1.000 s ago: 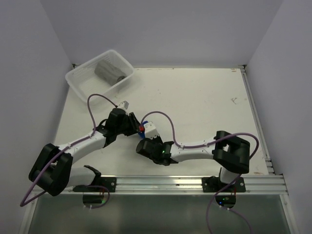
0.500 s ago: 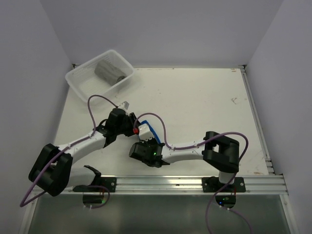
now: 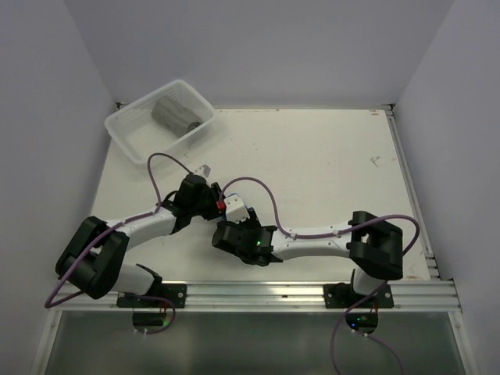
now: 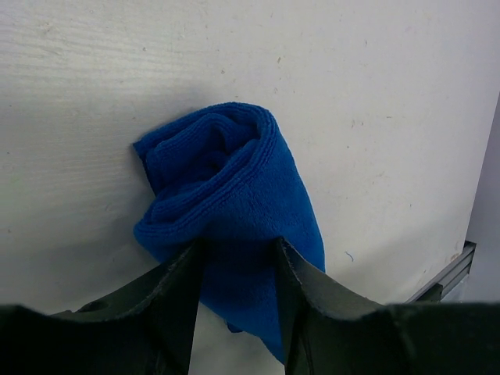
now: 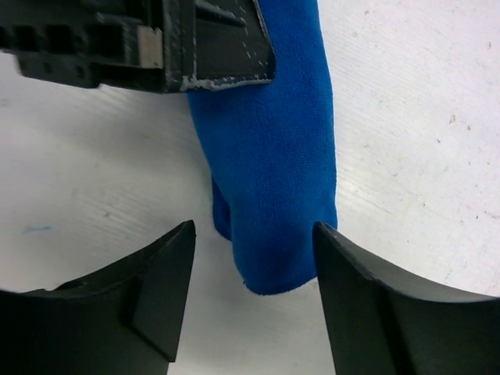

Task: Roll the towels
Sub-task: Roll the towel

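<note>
The bright blue towel (image 4: pixel 226 180) lies rolled on the white table. My left gripper (image 4: pixel 234 262) is shut on one end of the roll, one finger on each side. My right gripper (image 5: pixel 254 234) is open, its fingers straddling the other end of the blue towel (image 5: pixel 269 156) without touching it. In the top view the left gripper (image 3: pixel 212 205) and the right gripper (image 3: pixel 233 220) meet near the table's middle and hide the blue towel. The grey towel (image 3: pixel 173 115) lies rolled in the basket.
The translucent white plastic basket (image 3: pixel 125 129) sits at the table's back left corner. The left gripper's black fingers (image 5: pixel 211 47) show at the top of the right wrist view. A metal rail (image 3: pixel 312 293) runs along the near edge.
The right arm swung left and then back a little, closing in on the left gripper. The left arm's elbow shifted right. The blue towel, glimpsed between the grippers before, is now covered in the top view.
</note>
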